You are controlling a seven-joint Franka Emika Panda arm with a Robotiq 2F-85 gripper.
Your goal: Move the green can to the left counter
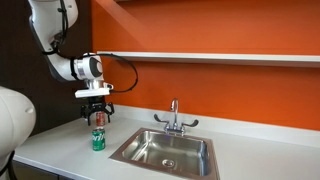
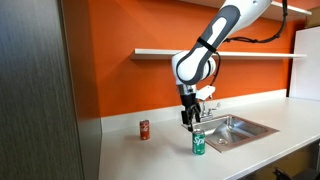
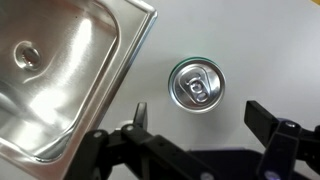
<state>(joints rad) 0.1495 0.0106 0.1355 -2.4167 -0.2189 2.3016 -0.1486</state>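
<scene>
The green can (image 1: 98,139) stands upright on the light grey left counter (image 1: 60,150), just beside the sink's edge. It also shows in an exterior view (image 2: 198,144), and from above in the wrist view (image 3: 196,86), where its silvery top shows. My gripper (image 1: 97,114) hangs straight above the can, a little clear of its top, also seen in an exterior view (image 2: 190,120). In the wrist view the gripper's two fingers (image 3: 203,118) are spread wide apart with nothing between them. The gripper is open and empty.
The steel sink basin (image 1: 165,150) with its faucet (image 1: 174,116) lies beside the can. A small red can (image 2: 144,129) stands on the counter near the orange wall. A shelf (image 2: 180,53) runs along the wall above. A dark panel (image 2: 40,90) bounds the counter's end.
</scene>
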